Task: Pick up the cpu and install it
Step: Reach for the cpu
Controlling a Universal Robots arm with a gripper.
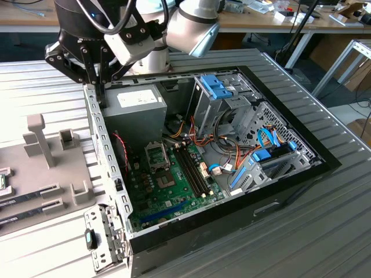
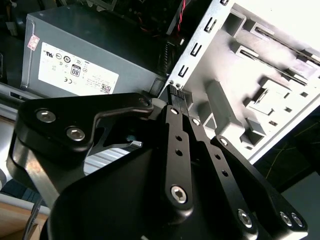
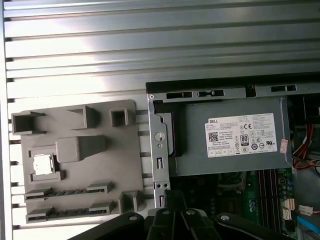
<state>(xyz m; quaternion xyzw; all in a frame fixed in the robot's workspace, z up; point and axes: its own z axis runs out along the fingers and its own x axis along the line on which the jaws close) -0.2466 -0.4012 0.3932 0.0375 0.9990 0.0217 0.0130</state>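
The cpu (image 3: 42, 164) is a small silvery square lying flat in a recess of the grey holder plate (image 3: 100, 175), beside the open computer case. My gripper (image 2: 174, 95) hangs over the case's side wall (image 3: 159, 150), between the holder plate and the power supply (image 3: 230, 137). Its thin black fingers (image 3: 173, 195) are pressed together with nothing between them. In the exterior view the gripper (image 1: 99, 95) is at the case's far corner on the exterior view's left. The empty socket (image 1: 155, 155) sits on the green motherboard (image 1: 174, 188), well apart from the gripper.
Two long slots (image 3: 70, 191) on the holder plate carry dark memory sticks, and a tall grey post (image 1: 37, 139) rises from it. Inside the case are drive cages (image 1: 223, 98), blue brackets (image 1: 258, 159) and coloured cables (image 1: 191, 136). The ribbed metal table (image 1: 324, 231) surrounds everything.
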